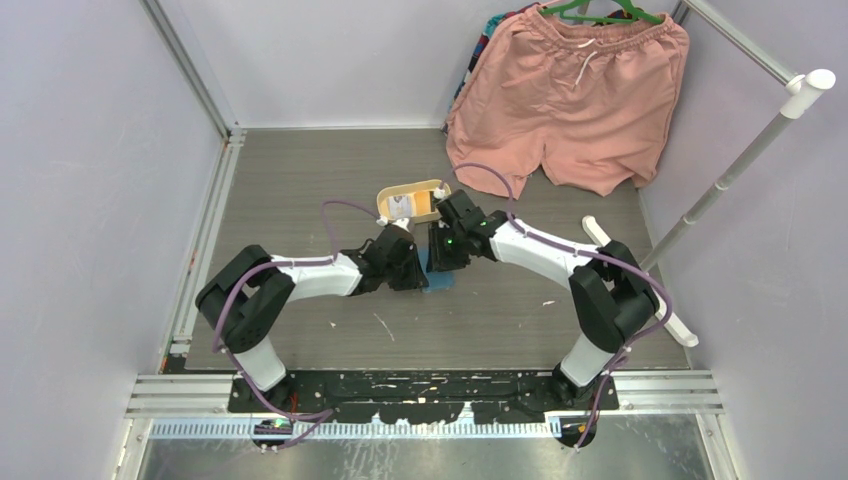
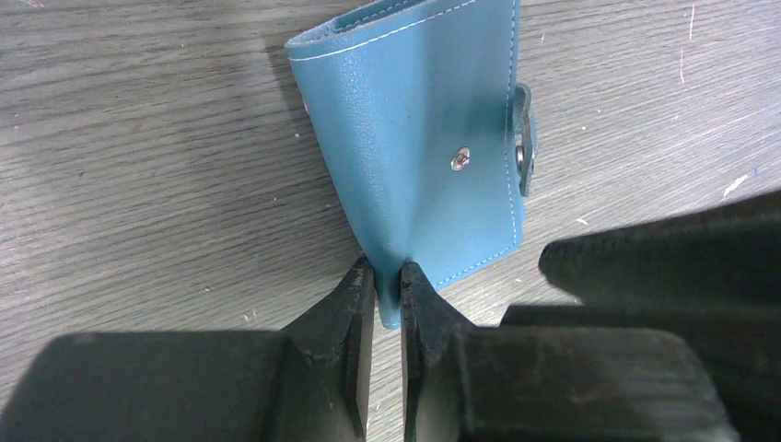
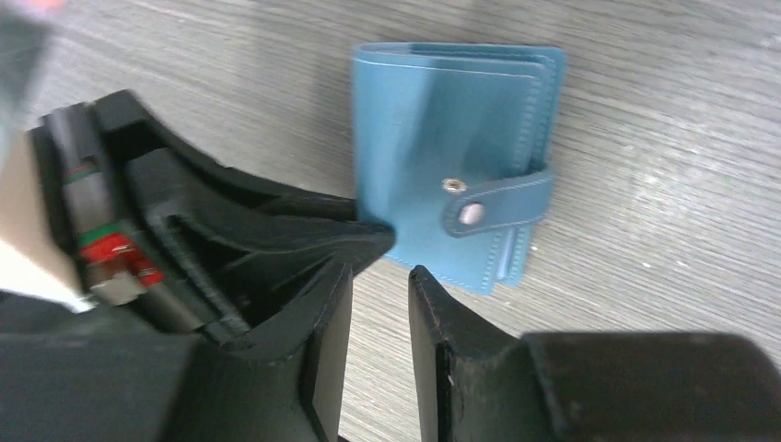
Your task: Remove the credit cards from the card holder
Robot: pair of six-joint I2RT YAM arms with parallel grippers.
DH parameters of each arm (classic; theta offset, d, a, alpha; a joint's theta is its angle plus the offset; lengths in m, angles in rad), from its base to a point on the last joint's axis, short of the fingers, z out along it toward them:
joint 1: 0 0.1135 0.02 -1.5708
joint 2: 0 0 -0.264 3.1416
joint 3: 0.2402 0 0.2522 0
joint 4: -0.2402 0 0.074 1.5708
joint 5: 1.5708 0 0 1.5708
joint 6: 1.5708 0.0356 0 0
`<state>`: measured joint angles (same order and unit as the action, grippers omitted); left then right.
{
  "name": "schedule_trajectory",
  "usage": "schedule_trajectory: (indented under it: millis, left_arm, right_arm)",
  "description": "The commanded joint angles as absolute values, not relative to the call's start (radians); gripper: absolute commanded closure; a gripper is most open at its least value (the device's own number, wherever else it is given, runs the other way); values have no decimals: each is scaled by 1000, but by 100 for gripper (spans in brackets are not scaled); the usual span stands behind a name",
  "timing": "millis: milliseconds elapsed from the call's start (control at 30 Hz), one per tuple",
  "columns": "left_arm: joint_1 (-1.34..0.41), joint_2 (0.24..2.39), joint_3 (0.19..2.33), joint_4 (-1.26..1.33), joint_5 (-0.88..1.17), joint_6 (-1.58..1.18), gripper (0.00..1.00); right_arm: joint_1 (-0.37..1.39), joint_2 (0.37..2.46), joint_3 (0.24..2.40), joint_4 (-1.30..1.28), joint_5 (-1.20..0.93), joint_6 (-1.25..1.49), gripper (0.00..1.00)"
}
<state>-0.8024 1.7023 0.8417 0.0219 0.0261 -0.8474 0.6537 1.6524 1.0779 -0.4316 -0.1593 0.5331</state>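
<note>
The card holder (image 2: pixel 414 129) is a teal-blue wallet lying folded on the grey table, its snap strap (image 2: pixel 523 152) undone and hanging off one edge. It also shows in the right wrist view (image 3: pixel 433 138) and as a blue patch between the arms from above (image 1: pixel 438 281). My left gripper (image 2: pixel 387 276) is shut on the wallet's near corner. My right gripper (image 3: pixel 379 272) is just short of the wallet's near edge, jaws a little apart with nothing between them. No card shows inside the wallet. A whitish card (image 1: pixel 400 208) lies in the yellow tray (image 1: pixel 440 187).
The yellow oval tray sits just behind both grippers, with something orange (image 1: pixel 425 204) beside the whitish card. Pink shorts (image 1: pixel 575 95) hang at the back right. A white rod (image 1: pixel 740 160) leans at the right. Both grippers crowd close together over the wallet.
</note>
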Motion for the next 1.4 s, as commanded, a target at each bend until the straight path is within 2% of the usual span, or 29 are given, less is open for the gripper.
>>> schedule_trajectory:
  millis: [0, 300, 1133, 1367]
  left_arm:
    - [-811, 1741, 834, -101, 8, -801, 100]
    - [-812, 1750, 839, -103, 16, -798, 100]
    - [-811, 1763, 859, -115, 23, -788, 100]
    - [-812, 1765, 862, -119, 24, -784, 100]
  right_arm:
    - [695, 1646, 1145, -466, -41, 479, 66]
    - [744, 1668, 1203, -554, 196, 451, 70]
    - [764, 1744, 1228, -517, 225, 438, 73]
    - [765, 1750, 1232, -515, 241, 434, 79]
